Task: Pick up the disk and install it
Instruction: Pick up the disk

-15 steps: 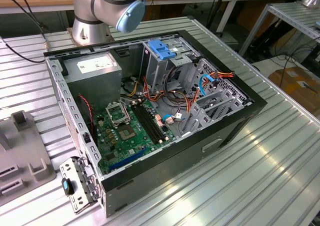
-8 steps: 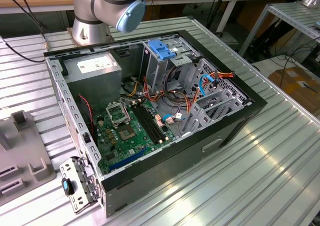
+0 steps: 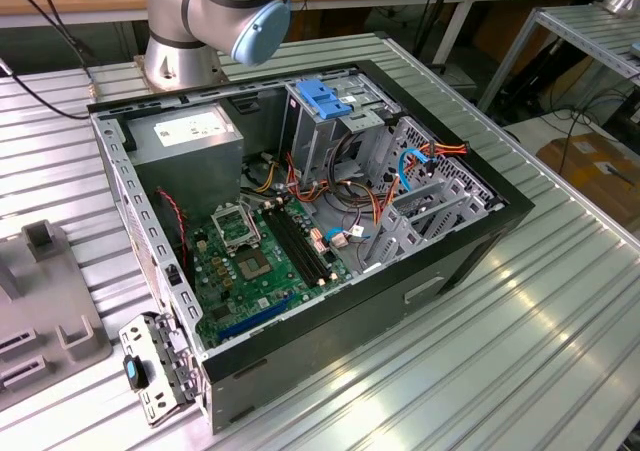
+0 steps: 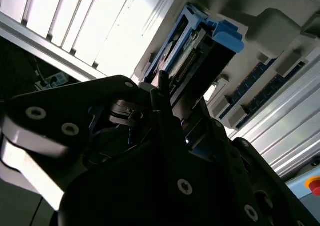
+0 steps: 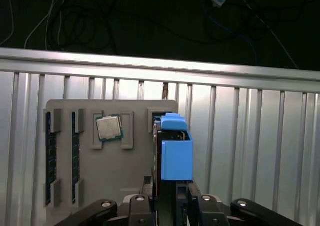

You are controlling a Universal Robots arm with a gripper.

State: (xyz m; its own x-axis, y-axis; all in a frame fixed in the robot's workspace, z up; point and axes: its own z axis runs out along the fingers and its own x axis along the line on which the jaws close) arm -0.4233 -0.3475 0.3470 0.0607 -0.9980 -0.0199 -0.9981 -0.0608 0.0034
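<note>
one disk [image 5: 176, 158] is held on edge above the grey tray [image 5: 135, 181], with its light-blue carrier uppermost. the jaws are closed on the disk, one against each broad side, and the disk is lifted out of the tray. in the second wrist view the black jaws reach along the disk [image 4: 200, 45] toward the tray. a chip [image 5: 109, 128] lies flat in a recess of the tray just beside the disk's slot. two memory sticks [image 5: 48, 156] sit in long slots of the tray beyond the chip. the tray rests on the ribbed metal bench [image 5: 250, 136]. on the same bench, to the exterior view's right of the tray and apart from it, lies an open case [image 3: 470, 251] with its board showing.
</note>
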